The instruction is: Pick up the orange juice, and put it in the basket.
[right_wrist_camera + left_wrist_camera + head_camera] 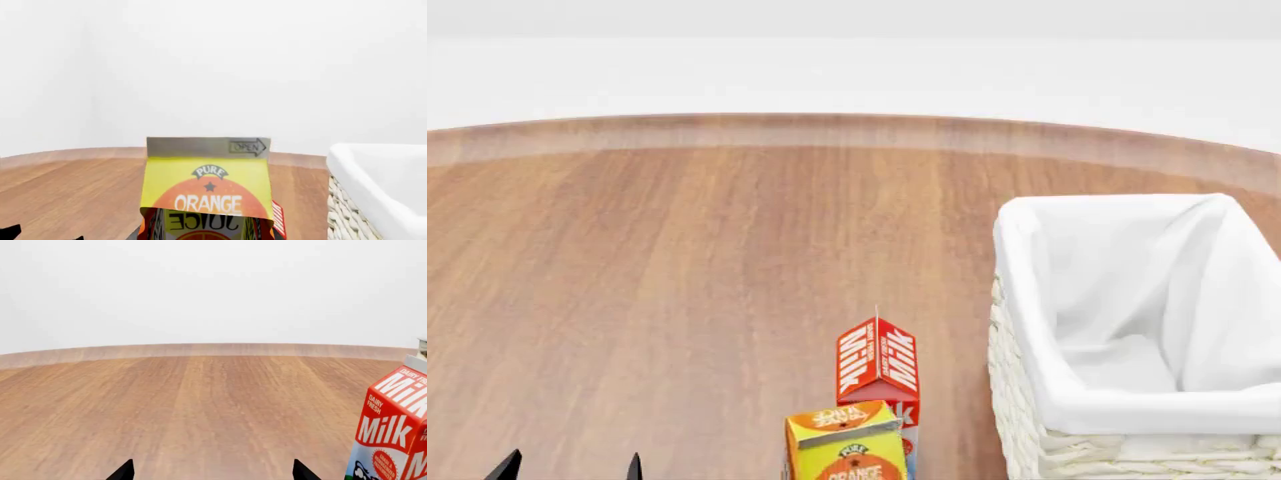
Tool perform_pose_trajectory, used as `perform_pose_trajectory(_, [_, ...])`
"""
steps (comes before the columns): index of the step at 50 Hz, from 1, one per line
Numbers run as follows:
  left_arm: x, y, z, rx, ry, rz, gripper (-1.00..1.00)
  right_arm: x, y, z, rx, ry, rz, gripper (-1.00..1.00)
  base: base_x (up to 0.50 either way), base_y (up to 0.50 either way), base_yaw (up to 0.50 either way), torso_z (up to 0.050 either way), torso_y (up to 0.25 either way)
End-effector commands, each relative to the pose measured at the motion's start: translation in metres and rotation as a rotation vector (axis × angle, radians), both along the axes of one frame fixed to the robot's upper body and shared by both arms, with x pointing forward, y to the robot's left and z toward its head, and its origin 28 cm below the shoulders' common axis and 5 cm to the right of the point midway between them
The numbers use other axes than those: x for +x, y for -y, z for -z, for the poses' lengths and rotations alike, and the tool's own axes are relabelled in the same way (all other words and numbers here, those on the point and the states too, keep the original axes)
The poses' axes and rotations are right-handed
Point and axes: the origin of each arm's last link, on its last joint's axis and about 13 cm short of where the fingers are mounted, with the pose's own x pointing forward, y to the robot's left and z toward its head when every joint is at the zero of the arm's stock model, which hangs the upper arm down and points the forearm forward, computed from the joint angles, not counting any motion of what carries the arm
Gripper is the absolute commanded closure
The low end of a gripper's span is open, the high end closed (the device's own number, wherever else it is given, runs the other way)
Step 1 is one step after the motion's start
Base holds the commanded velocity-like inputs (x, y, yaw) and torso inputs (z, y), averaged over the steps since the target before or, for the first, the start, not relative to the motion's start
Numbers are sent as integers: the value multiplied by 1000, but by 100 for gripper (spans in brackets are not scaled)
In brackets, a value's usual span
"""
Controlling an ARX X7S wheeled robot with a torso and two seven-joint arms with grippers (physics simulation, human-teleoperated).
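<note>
Nearest the robot, the left gripper sits low over the table with its fingers spread and empty, clear of the cartons. The right gripper is holding the orange juice. The orange juice stands upright directly in front, the milk carton just behind it. The basket waits beside them, open-topped for an easy drop.

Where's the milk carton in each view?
Left wrist: milk carton at the right edge, cut off by the frame.
Head: low centre, milk carton just behind the orange juice.
Right wrist: only a red sliver behind the orange juice.
Shared landmark: the wooden table.
</note>
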Motion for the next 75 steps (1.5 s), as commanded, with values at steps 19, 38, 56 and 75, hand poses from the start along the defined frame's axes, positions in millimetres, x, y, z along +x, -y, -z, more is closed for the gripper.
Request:
perform_pose_trajectory(19, [0,0,0,0,0,0,-100,2,3,-30,-11,99,28,100,0,0,0,0,1])
perform_pose_trajectory(38, [0,0,0,0,0,0,-100,-2,8,-51,-2,145,43,100,0,0,0,0,1])
perform_pose_trajectory(56, [0,0,0,0,0,0,-100,-7,10,-70,0,193,60,100,0,0,0,0,1])
perform_pose_trajectory(75, [0,0,0,0,0,0,-100,-6,11,-93,-20,252,85,100,0,0,0,1,1])
